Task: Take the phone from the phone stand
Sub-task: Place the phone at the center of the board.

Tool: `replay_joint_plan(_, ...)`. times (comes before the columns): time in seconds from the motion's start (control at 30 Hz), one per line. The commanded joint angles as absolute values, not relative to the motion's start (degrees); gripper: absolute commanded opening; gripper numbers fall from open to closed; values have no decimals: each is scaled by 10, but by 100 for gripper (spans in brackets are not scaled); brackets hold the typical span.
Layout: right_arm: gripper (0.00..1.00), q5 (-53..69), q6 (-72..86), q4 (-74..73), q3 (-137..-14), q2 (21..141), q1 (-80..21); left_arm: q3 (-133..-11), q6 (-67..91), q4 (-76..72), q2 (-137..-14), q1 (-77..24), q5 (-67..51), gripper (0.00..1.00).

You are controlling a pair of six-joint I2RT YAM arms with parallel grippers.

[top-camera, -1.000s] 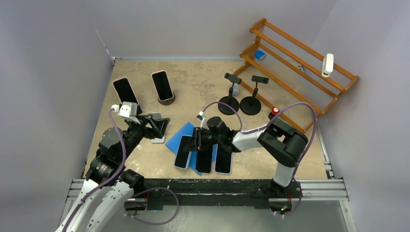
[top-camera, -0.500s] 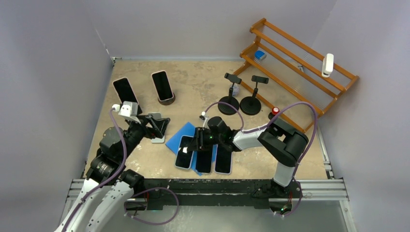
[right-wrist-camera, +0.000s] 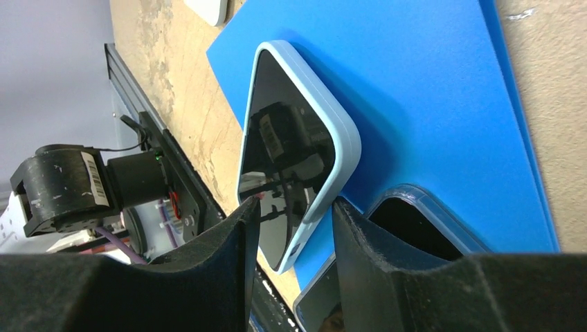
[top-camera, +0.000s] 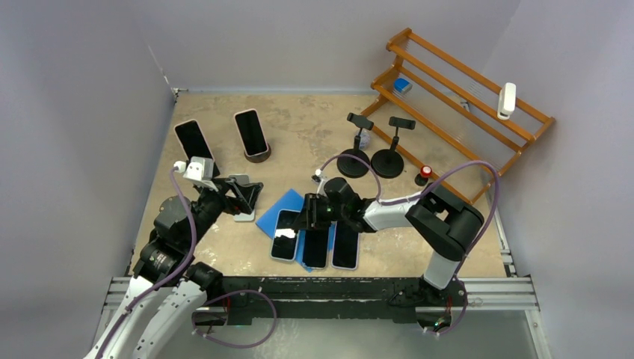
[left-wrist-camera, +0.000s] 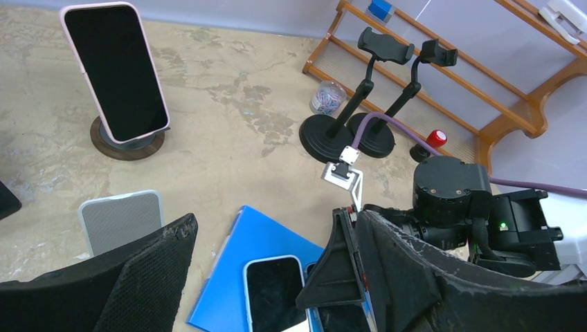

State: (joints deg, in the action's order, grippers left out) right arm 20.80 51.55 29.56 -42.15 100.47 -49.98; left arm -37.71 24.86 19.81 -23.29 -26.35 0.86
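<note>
Three phones lie flat on a blue mat [top-camera: 278, 208]. The leftmost has a light-blue case [top-camera: 284, 234] [right-wrist-camera: 297, 138]. My right gripper [top-camera: 303, 221] [right-wrist-camera: 294, 207] hovers low over that phone's far end, jaws open and gripping nothing. Farther left, my left gripper [top-camera: 241, 196] [left-wrist-camera: 263, 228] hangs wide open and empty above a bare grey-and-white stand [left-wrist-camera: 119, 220]. A pink-cased phone [top-camera: 252, 132] [left-wrist-camera: 114, 72] leans on a round brown stand [left-wrist-camera: 128, 145] at the back. Another phone [top-camera: 194, 140] stands upright at the far left.
Two black gooseneck holders [top-camera: 354, 161] [top-camera: 387, 161] stand empty behind the mat, with a jar of clips [left-wrist-camera: 327, 98] and a red knob [top-camera: 425, 171] nearby. A wooden rack [top-camera: 463, 90] fills the back right corner. Walls close in on both sides.
My right gripper has opened and drawn back a little to the right, leaving the light-blue phone flat on the mat. The left arm has not moved.
</note>
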Motion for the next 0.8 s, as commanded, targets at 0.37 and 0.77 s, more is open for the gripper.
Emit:
replay_joint_plan(0.37,45,194,501,301,-396,950,-478,-382,243,178,-238,-264,10,82)
replay_joint_plan(0.77,44,8,393,187,-438,792,-521,-383,237,176,-226,-264,-7,82)
